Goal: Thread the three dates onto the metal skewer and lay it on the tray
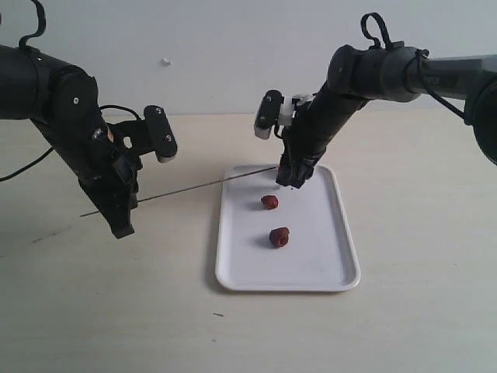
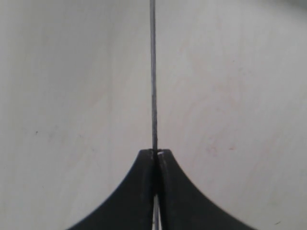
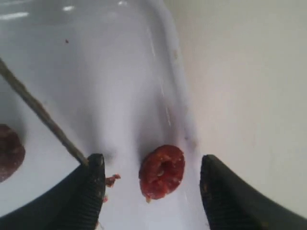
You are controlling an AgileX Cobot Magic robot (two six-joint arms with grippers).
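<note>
My left gripper (image 1: pixel 124 225) is shut on the thin metal skewer (image 1: pixel 202 185), which slants up to the right toward the far end of the white tray (image 1: pixel 314 260). In the left wrist view the skewer (image 2: pixel 153 72) runs straight out from the closed gripper (image 2: pixel 155 152). My right gripper (image 1: pixel 289 183) hangs open over the tray's far end. In the right wrist view one date (image 3: pixel 162 171) lies on the tray (image 3: pixel 120 72) between the spread fingers, and the skewer (image 3: pixel 43 115) tip meets one finger (image 3: pixel 95 184). Two more dates (image 1: pixel 269 202) (image 1: pixel 279 237) lie mid-tray.
The tray sits on a pale wooden table (image 1: pixel 404 326), with a tiny dark speck (image 1: pixel 219 315) near the front. A small red crumb (image 3: pixel 112 180) lies on the tray beside the right gripper's finger. A date (image 3: pixel 9 152) shows at the right wrist view's edge.
</note>
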